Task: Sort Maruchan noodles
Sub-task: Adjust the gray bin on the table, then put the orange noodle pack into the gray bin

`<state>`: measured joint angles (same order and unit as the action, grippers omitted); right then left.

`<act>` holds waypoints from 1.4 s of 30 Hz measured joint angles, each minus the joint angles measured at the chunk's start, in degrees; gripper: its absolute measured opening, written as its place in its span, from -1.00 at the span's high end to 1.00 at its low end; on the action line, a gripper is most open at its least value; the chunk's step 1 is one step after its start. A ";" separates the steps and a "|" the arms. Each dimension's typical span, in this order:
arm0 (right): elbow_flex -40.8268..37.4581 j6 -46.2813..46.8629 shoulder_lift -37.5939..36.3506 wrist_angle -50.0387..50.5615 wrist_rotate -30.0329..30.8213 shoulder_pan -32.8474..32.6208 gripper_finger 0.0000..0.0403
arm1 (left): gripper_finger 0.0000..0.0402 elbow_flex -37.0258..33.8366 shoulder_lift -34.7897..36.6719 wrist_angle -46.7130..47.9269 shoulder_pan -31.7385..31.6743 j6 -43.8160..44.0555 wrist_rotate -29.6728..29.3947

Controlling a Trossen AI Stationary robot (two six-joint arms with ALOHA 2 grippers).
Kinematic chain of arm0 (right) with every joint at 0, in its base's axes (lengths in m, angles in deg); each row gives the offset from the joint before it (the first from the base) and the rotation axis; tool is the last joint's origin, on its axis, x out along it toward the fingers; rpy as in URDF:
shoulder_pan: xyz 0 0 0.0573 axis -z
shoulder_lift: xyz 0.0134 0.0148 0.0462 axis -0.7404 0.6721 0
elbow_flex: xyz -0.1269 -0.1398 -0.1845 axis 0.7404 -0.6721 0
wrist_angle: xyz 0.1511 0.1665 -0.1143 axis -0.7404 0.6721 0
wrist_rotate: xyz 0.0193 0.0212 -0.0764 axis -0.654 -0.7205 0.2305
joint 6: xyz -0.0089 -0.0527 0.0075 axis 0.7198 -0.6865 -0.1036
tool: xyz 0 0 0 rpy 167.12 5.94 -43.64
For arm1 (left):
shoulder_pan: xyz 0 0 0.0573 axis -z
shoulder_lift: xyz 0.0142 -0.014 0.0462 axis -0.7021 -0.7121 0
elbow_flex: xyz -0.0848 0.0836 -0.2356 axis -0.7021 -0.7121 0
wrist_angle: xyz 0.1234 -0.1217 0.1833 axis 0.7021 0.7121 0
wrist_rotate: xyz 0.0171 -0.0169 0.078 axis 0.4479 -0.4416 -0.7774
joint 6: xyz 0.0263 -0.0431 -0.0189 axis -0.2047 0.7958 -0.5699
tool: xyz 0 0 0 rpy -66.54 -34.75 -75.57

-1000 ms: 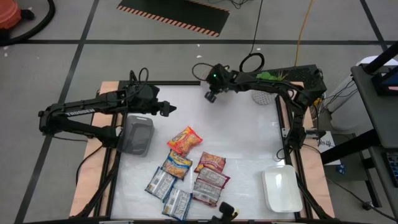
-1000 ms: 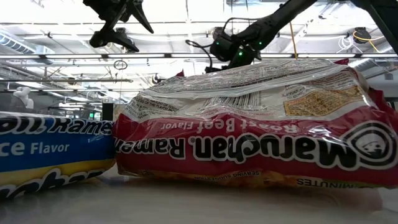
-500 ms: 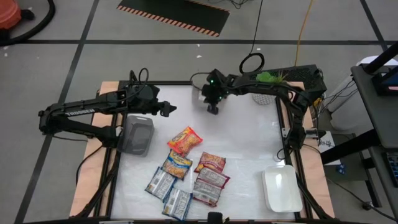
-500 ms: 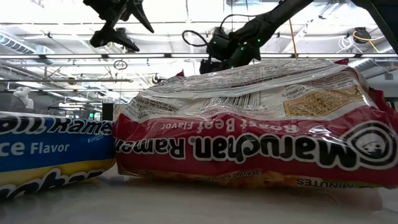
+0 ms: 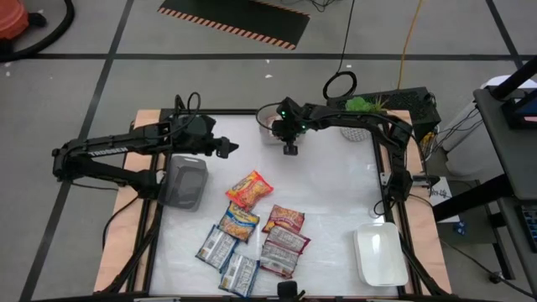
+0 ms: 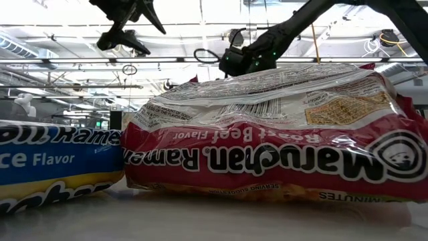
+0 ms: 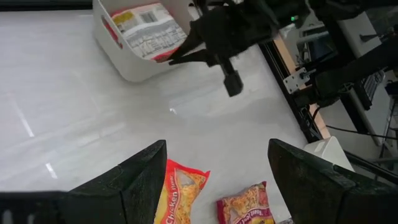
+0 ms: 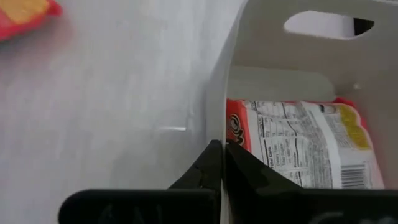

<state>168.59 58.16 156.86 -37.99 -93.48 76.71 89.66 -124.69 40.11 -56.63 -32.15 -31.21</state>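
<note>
Several Maruchan packets lie flat in a near-centre cluster: an orange-red one point(image 5: 250, 189), a blue and yellow one point(image 5: 241, 222), maroon ones point(image 5: 285, 220) and blue-silver ones point(image 5: 216, 246). One more packet point(image 7: 146, 28) lies inside a white bin point(image 7: 134, 59) at the far centre, and it also shows in the right wrist view point(image 8: 298, 149). My right gripper point(image 8: 224, 158) is shut on the bin's wall. My left gripper point(image 7: 217, 168) hangs open and empty above the table's left part, above a grey tray point(image 5: 185, 180). My right gripper pinches the white bin's thin side wall at its upper edge point(image 8: 219, 93), one finger inside the bin and one outside. The fingers point(image 7: 179, 57) slant down from the table's right side. The bin stands upright on the table.
A white tray point(image 5: 379, 256) sits at the near right corner. In the low view a maroon packet point(image 6: 267, 140) and a blue packet point(image 6: 53, 161) fill the foreground. Bare tabletop lies between the bin and the packet cluster.
My right gripper has moved a little toward the table's near edge and has turned, coming down at the white bin's wall.
</note>
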 joint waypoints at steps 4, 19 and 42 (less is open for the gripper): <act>0.01 1.80 0.73 -1.27 5.37 -0.01 0.96 | -0.40 0.00 0.00 0.02 0.57 0.86 -0.03; 0.02 13.85 -1.23 -4.68 6.62 -0.46 0.44 | -0.40 0.00 0.00 1.03 1.82 1.34 1.05; 0.01 44.59 -11.08 8.19 0.60 -7.74 0.26 | -0.39 0.02 -10.65 12.83 13.36 -34.89 4.91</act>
<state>168.60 102.75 145.78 -29.80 -92.88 68.97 89.69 -135.34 52.94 -43.27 -67.04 -26.30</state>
